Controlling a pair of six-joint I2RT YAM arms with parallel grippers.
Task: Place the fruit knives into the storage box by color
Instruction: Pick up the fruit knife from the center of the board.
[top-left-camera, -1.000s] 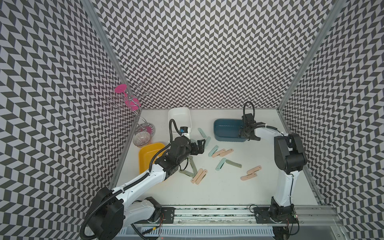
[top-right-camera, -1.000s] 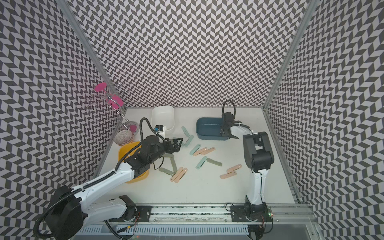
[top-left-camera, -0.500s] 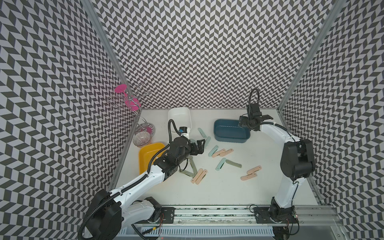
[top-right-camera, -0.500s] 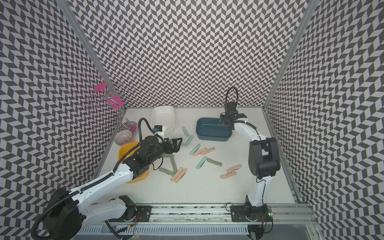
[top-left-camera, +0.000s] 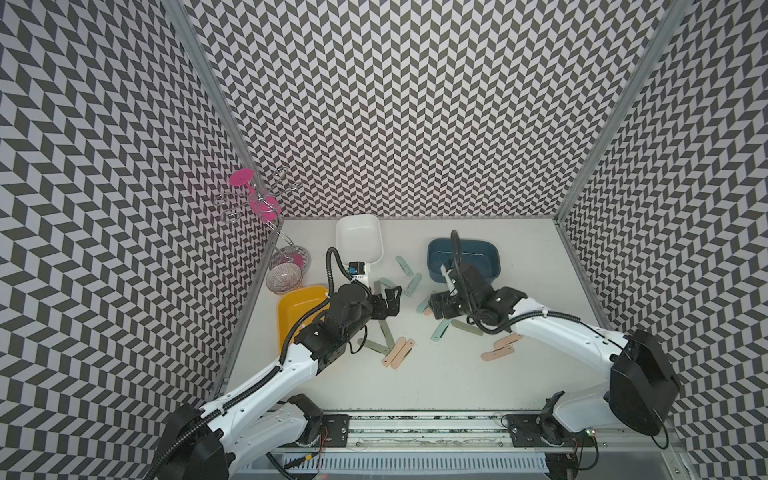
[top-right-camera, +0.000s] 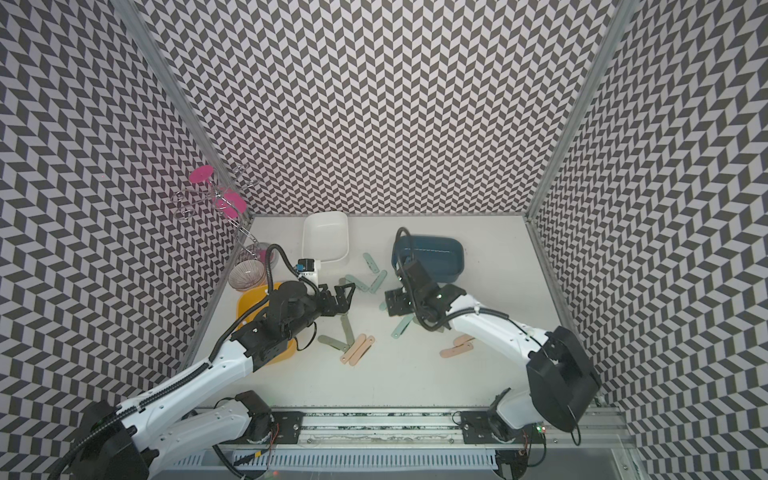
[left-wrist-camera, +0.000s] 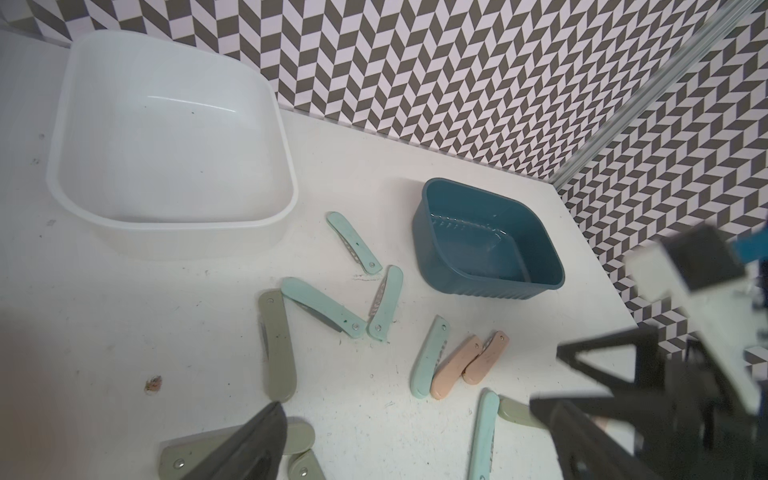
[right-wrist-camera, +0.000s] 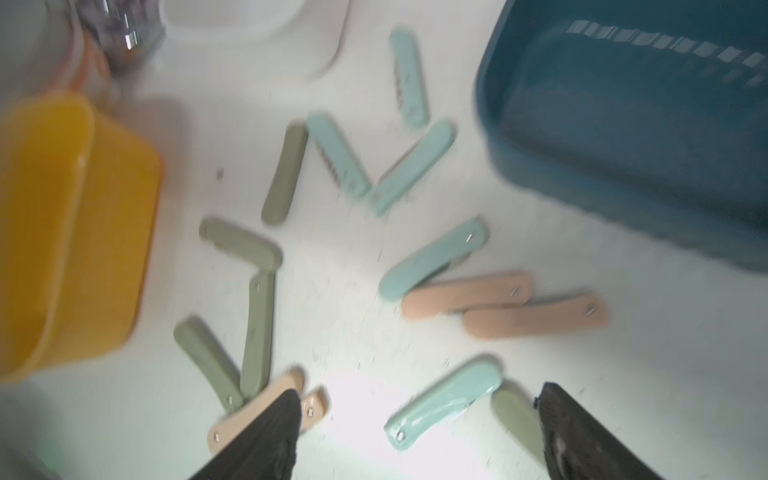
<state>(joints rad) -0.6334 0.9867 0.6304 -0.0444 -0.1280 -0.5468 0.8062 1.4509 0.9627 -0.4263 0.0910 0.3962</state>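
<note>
Knives (top-left-camera: 398, 353) lie loose on the table (top-left-camera: 457, 382); none shows in the blue box (top-left-camera: 494, 266). The right gripper (top-left-camera: 434, 306) has swung from that box down over them, jaws spread and empty above a mint knife (right-wrist-camera: 444, 401), so a pick looks next. The left gripper (top-left-camera: 392, 297) stays spread, empty.

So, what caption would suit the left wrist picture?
Mint, olive and peach fruit knives scattered beside empty white box and blue box.
</note>
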